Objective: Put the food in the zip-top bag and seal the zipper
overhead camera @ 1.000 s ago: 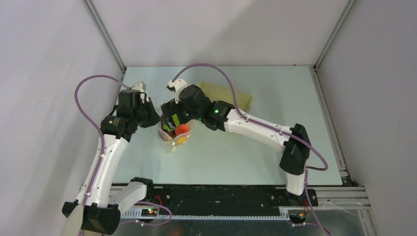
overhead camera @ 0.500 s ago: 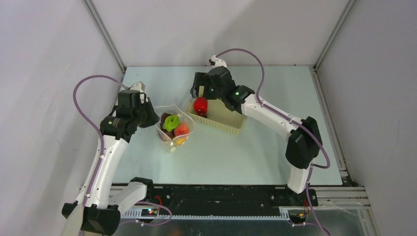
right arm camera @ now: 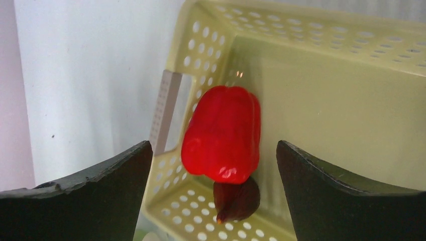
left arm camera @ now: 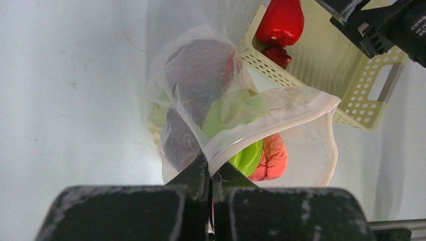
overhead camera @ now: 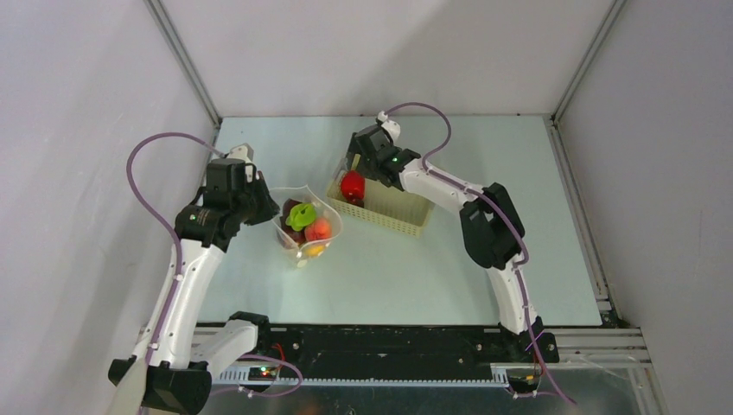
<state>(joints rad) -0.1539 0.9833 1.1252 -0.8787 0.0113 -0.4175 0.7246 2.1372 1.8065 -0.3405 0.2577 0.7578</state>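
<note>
The clear zip-top bag (overhead camera: 307,226) stands open on the table, holding dark purple, green, orange and yellow pieces. My left gripper (overhead camera: 259,201) is shut on the bag's mouth rim (left arm camera: 271,108) and holds it up; the green piece (left arm camera: 247,156) and pinkish-orange piece (left arm camera: 271,156) show inside. A red pepper (overhead camera: 352,185) lies in the pale yellow basket (overhead camera: 399,216) with a small dark purple piece (right arm camera: 236,200) beside it. My right gripper (overhead camera: 356,164) is open and empty just above the red pepper (right arm camera: 223,133), fingers either side.
The basket's handle cutouts are in its short ends. Grey walls with metal rails close in the table on three sides. The right arm's elbow (overhead camera: 491,226) hangs over the table right of the basket.
My right gripper left the bag, swung back to the basket and came down over the red pepper, open. The green piece now lies in the bag. The left gripper has kept its hold.
</note>
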